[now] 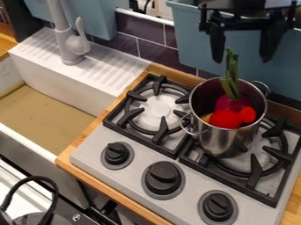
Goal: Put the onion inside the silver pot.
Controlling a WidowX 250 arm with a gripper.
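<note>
Onion (233, 103) inside the silver pot (222, 141), under a gripper (242, 60) with spread jaws.
Likely light, firm, slippery-skinned; best held around the bulb (225, 103), not by the softer stalk (230, 74).

Cannot see the bottom of the purple vegetable (232, 103) behind the red food (226, 119) inside the silver pot (220, 141), near the bench's (91, 132) back edge, nor most of the yellow-orange piece (206, 117). Lose part of the burner (243, 165) beneath the pot. Lose the end effector's (242, 59) top, the sink's (117, 94) left end and the stove's (188, 176) front right corner past the view's edges. Cannot identify the dark loop (52, 186) beyond the bench's front edge.
</note>
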